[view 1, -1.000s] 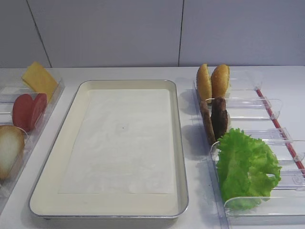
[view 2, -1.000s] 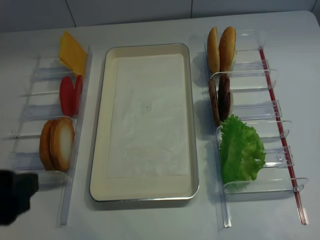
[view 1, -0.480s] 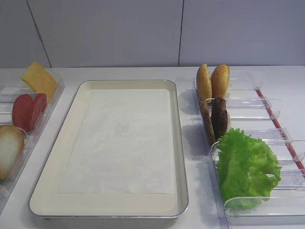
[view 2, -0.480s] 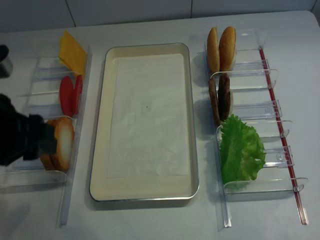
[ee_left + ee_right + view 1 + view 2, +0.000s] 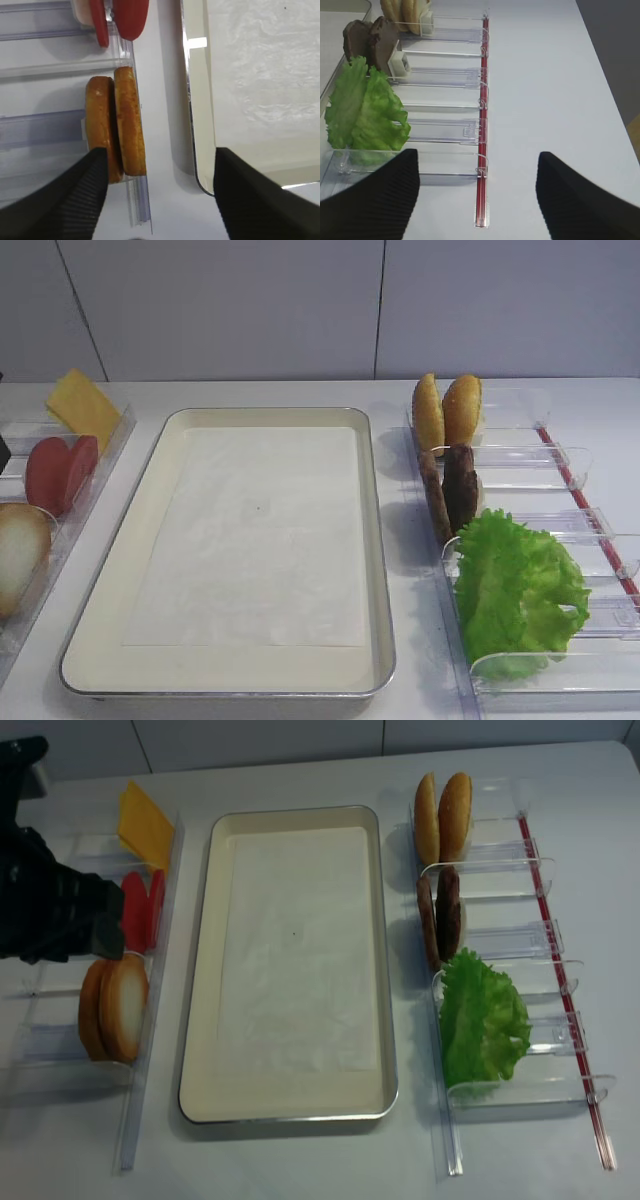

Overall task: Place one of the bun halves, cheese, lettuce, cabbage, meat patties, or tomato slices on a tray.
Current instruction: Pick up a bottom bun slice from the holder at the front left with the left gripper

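Looking down, you see the tray (image 5: 195,1020) in the middle of the table, holding only its white paper liner (image 5: 295,945). On your left, a clear divided holder (image 5: 150,1020) carries one cheese slice (image 5: 145,825) at the far end, two tomato slices (image 5: 142,910) on edge in the next slot, and two bun halves (image 5: 113,1008) on edge nearest you. On your right, a second clear holder (image 5: 545,875) carries two golden bun halves (image 5: 443,817) on edge at the far end, two meat patties (image 5: 440,918) on edge in front of them, and one lettuce leaf (image 5: 483,1020) in the near slots; a red strip (image 5: 482,130) runs along its outer side.

The left gripper (image 5: 155,195) hangs directly over the left bun pair, fingers spread wide and gripping nothing. In the left wrist view, one finger (image 5: 60,200) overlaps the lower edge of the outer bun half, while the other finger (image 5: 260,195) lies over the tray's corner; the pale-faced bun half (image 5: 129,122) sits between them, still in its slot.

The right gripper (image 5: 477,200) hovers over the near end of the right holder, fingers parted and holding nothing, with the lettuce just beyond one finger (image 5: 380,200).
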`<state>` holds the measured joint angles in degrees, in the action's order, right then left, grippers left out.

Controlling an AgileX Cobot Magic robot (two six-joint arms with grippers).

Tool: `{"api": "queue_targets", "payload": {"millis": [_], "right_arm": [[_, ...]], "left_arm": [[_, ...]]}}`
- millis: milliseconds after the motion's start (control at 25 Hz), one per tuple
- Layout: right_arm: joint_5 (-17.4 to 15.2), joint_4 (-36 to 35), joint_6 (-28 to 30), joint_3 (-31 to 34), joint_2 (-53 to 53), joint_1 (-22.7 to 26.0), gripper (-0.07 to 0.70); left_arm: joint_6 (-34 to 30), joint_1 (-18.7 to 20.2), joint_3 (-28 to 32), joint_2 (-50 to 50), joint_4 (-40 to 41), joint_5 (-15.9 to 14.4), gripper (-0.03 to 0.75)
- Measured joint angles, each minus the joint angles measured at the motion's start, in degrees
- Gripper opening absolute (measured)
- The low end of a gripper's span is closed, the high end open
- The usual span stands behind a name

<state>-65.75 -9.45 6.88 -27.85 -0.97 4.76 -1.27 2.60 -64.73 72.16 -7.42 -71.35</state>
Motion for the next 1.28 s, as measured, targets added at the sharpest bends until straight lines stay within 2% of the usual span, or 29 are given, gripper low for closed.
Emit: {"api": "queue_targets", "payload": {"millis": [280,1280], "right_arm": [[0.00,0.00,0.00,0.00,0.00,0.00,0.501],[0.00,0.00,0.00,0.00,0.00,0.00,0.501]], "left_arm": [[-0.13,0.00,-0.98,3.57,0.70,0.18,0.433],[-0.12,0.00,-0.98,3.81,0.74,0.24,0.432]]}}
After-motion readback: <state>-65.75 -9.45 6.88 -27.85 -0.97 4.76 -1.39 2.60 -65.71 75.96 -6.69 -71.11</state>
